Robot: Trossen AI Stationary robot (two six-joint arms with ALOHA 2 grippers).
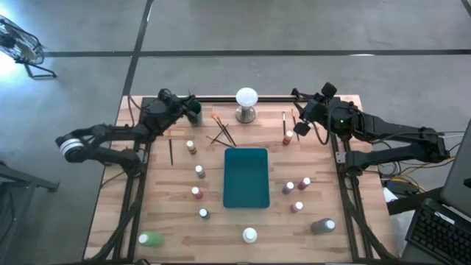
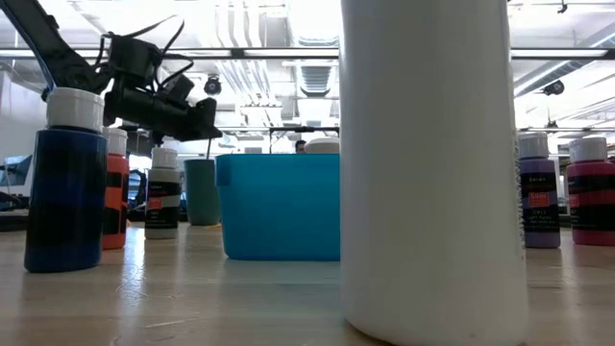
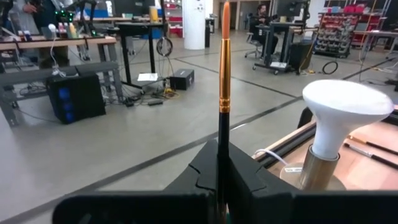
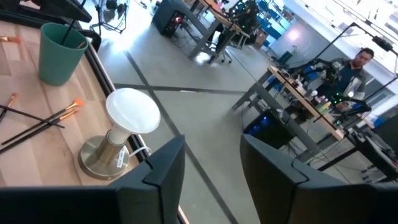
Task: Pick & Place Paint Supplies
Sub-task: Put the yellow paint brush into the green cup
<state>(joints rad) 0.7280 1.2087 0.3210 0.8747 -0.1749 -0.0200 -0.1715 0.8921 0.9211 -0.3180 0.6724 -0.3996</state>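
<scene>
On the wooden surface we count eleven white-capped paint bottles around one teal rectangular tray. Our left claw pinches one orange-tipped black brush; our right claw gapes empty.

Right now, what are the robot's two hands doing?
Left gripper: shut on a brush.
Right gripper: open, holding nothing.

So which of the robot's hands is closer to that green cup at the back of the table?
The left. Its hand is right at the green cup, gripping a brush. The right hand is open across the table, beyond the white ball.
</scene>
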